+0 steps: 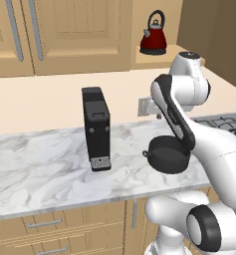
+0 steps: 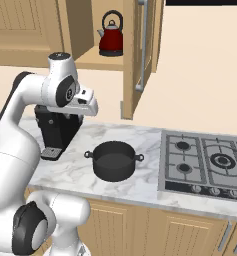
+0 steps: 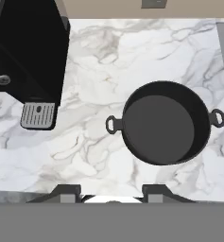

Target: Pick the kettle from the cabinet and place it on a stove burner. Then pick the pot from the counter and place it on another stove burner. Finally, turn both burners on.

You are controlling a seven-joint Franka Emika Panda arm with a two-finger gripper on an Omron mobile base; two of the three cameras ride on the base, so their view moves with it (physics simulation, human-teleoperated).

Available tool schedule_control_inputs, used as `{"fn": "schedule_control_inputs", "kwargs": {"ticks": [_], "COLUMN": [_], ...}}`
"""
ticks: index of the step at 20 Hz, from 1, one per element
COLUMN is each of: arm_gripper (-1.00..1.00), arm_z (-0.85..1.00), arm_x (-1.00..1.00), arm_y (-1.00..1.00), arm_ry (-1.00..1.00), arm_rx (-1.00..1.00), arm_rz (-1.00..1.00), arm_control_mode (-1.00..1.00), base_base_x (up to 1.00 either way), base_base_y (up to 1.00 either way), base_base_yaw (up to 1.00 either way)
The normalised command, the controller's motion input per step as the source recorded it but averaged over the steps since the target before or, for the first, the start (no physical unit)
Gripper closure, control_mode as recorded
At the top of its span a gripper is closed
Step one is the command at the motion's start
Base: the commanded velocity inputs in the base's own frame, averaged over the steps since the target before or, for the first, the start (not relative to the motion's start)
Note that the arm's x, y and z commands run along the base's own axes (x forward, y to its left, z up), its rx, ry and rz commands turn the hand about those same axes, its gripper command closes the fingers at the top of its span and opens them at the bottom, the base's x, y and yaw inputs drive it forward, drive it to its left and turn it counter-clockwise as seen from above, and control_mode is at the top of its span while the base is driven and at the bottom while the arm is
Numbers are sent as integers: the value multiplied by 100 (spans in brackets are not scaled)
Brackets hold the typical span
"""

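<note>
So here's what I've got on screen. The kettle (image 2: 111, 36) is sitting upright on the bottom shelf of the cabinet (image 2: 131, 60), whose door is swung open; from the left camera I see the kettle (image 1: 154, 35) up there too, well above the table (image 1: 45, 164). Nothing is gripping it.

The pot (image 2: 113, 160) is on the marble table (image 2: 140, 187), between the tall black appliance (image 2: 57, 131) and the cooktop (image 2: 205, 165), apart from both. Its loop handles stick out left and right. In the hand view I'm looking straight down into the pot (image 3: 165, 123), with the appliance (image 3: 28, 56) at the upper left and its little grey drip tray (image 3: 38, 116) on the marble beside it.

The hand hangs over the table, high above the pot and touching nothing. The jaws (image 3: 112, 191) sit partly apart, neither wide nor pinched, with nothing between them; I can just see both fingertips (image 3: 66, 193) at the bottom of the hand view.

The burners (image 2: 184, 145) have nothing on them, and the knobs (image 2: 212, 190) line the front edge of the cooktop.
</note>
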Motion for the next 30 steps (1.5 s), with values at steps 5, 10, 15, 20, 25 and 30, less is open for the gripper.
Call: {"fn": "schedule_control_inputs", "kwargs": {"ticks": [5,10,15,20,25,30], "arm_gripper": [-100,-100,-100,-100,-100,-100], "arm_z": [0,0,2,10,22,26], "arm_x": [-3,-1,1,2,0,2], "arm_y": [0,-6,-15,-1,0,0], "arm_ry": [0,-2,-10,-19,-26,-23], "arm_rx": [0,0,0,0,0,0], "arm_rz": [0,0,0,0,0,0], "arm_control_mode": [-100,-100,-100,-100,-100,-100], "base_base_x": [0,0,0,0,0,0], "base_base_y": [0,0,0,0,0,0], "base_base_yaw": [0,0,0,0,0,0]}}
